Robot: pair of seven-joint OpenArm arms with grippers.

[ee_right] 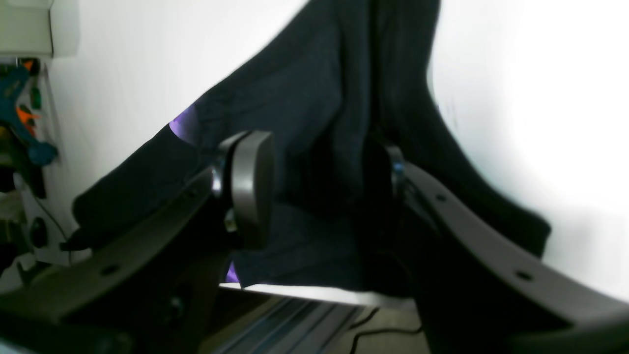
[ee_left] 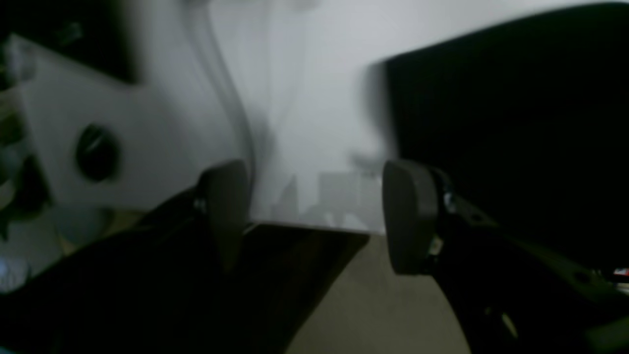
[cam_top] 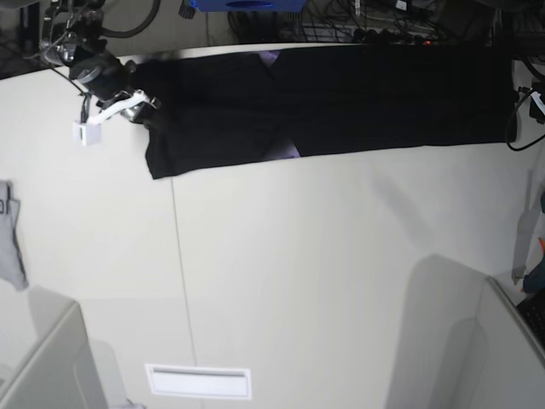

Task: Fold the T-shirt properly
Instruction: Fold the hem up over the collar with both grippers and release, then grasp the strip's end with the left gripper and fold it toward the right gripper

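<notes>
I had the T-shirt (cam_top: pixel 341 98) lying as a long black band across the top of the base view, stretched from upper left to upper right along the far edge of the pale worktop (cam_top: pixel 298 281), with a flash of purple showing at the collar near the band's middle left. It looked already doubled lengthwise, which I judged was why it sat so narrow and flat. My right gripper (ee_right: pixel 322 189) was at the band's left end in the base view, and its own camera showed my jaws standing apart with dark cloth filling the space between and behind them; I could not tell whether any fold was in fact touching the pads, but nothing was pinched. My left gripper (ee_left: pixel 314 216) was out of the base picture, somewhere past the right edge; its wrist view was blurred, yet the two pads (ee_left: pixel 410 216) clearly stood wide with only bare worktop between them, and the black cloth lay off to the upper right of that frame, not in the gap. I read both sets of jaws as open at opposite ends because I was just closing them to grip the cloth by its two ends. A small grey cloth (cam_top: pixel 12 234) sat at the far left edge, well apart from the shirt and no part of my job.
</notes>
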